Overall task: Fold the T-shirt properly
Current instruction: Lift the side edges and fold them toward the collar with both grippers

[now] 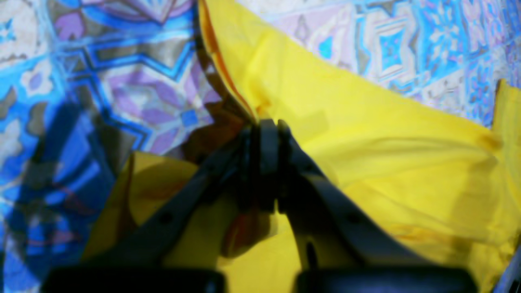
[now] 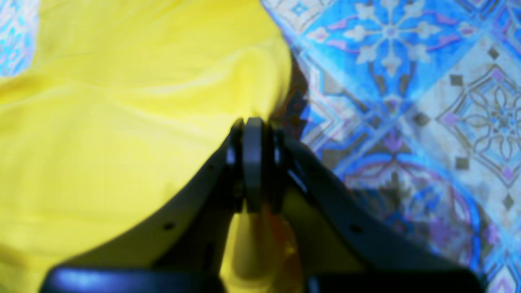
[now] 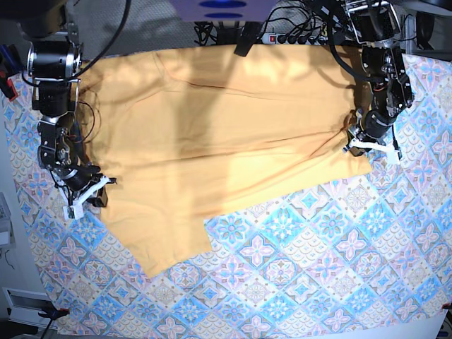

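The T-shirt (image 3: 212, 134) lies spread on the table, pale yellow-orange, with one flap reaching toward the front left. At its right edge in the base view, my left gripper (image 3: 361, 144) pinches the cloth. The left wrist view shows that gripper (image 1: 264, 124) with its jaws together on a raised fold of the T-shirt (image 1: 366, 134). My right gripper (image 3: 94, 188) is at the shirt's left edge. In the right wrist view the right gripper (image 2: 254, 122) is shut on the hem of the T-shirt (image 2: 101, 106), where it meets the tablecloth. No lettering shows.
A blue-and-pink patterned tablecloth (image 3: 296, 268) covers the table under the shirt. Cables and a power strip (image 3: 282, 35) run along the back edge. Both arm bases stand at the back corners, and the front half of the tablecloth bears nothing but the shirt's flap.
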Robot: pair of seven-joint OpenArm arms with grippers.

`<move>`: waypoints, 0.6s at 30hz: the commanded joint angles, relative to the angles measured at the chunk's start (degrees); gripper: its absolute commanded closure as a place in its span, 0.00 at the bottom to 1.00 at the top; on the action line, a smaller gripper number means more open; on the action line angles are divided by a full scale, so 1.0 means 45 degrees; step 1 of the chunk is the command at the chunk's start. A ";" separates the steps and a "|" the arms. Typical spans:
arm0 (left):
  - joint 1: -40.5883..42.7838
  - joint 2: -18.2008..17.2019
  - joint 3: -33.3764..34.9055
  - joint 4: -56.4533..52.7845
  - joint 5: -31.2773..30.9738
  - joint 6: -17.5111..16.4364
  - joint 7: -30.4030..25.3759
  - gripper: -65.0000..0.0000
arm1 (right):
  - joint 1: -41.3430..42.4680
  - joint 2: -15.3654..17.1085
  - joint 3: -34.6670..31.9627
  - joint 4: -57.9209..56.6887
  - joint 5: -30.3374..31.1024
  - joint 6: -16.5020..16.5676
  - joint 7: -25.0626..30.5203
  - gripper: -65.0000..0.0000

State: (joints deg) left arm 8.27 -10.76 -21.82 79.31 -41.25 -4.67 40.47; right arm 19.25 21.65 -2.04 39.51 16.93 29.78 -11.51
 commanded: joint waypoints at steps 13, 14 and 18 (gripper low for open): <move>0.1492 -0.0196 -0.0024 0.2527 -0.0063 -0.0106 -0.0251 1.00 | -0.2938 0.0395 0.3140 0.4281 0.0194 0.0054 -0.1282 0.99; 0.1649 -0.0196 -0.0024 0.2664 -0.0063 -0.0106 -0.0251 1.00 | -0.3231 0.0376 0.3336 0.4749 0.0194 0.0054 -0.1418 0.99; 0.2352 -0.0196 -0.0024 0.3250 -0.0063 -0.0106 -0.0251 1.00 | -0.4091 0.0376 0.3590 0.5922 0.0194 0.0054 -0.1653 0.98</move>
State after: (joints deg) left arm 19.07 -10.79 -21.56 92.77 -41.25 -4.84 40.56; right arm 0.10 22.06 13.56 65.30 17.12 30.26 -20.18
